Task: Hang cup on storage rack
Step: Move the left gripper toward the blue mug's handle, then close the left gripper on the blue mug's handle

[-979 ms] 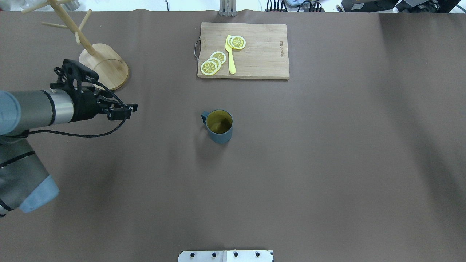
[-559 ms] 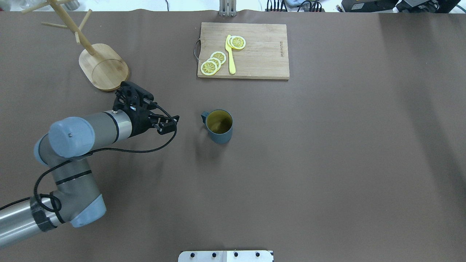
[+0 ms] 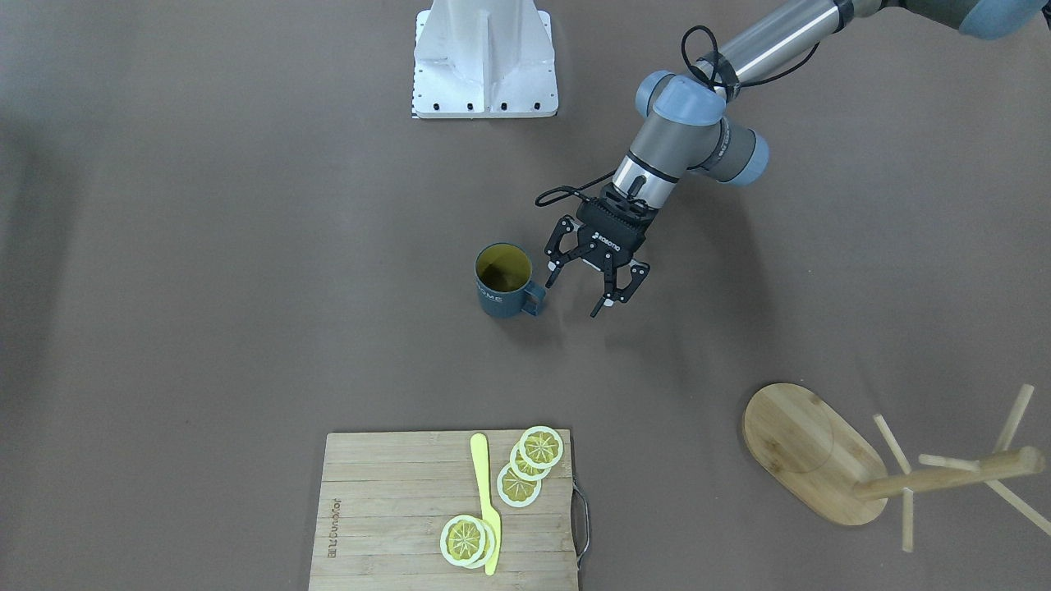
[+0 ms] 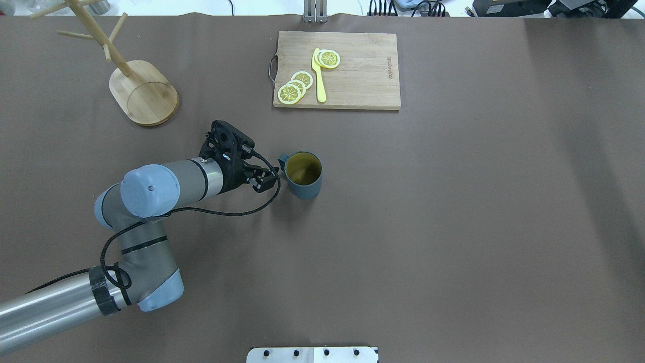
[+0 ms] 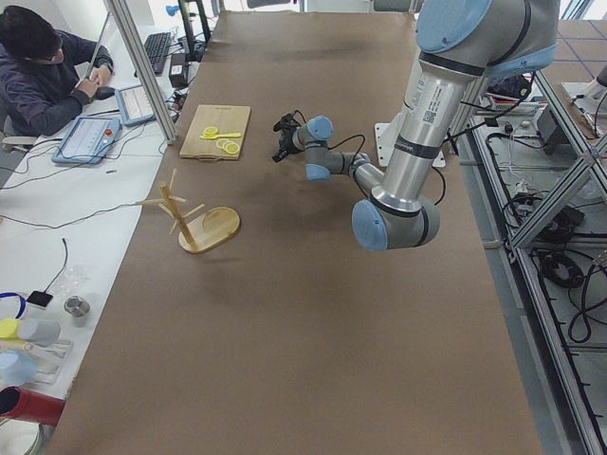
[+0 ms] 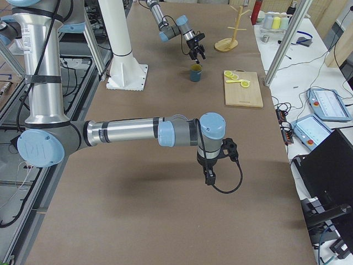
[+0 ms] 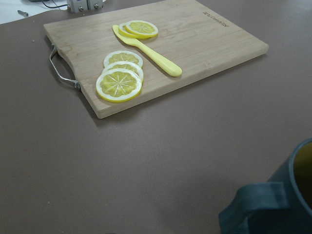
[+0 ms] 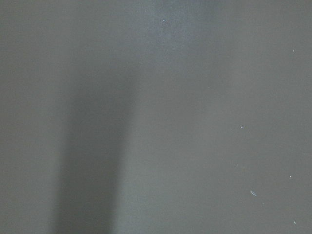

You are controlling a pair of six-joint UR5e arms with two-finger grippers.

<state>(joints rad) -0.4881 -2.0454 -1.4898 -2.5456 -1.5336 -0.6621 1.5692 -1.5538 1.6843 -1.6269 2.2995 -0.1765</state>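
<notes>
Left gripper (image 3: 575,297): jaws spread wide and empty, just beside the cup's handle, not touching.
Cup (image 3: 503,281): upright mid-table, handle (image 3: 535,300) turned toward that gripper.
Step in hand: approach squarely and pinch the wall next to the handle, leaving the loop free for a peg.
Storage rack (image 4: 143,93): well apart, toward the table's far left.
Right gripper (image 6: 210,178): away from everything; seen from the side only, so I cannot tell its jaws.
</notes>
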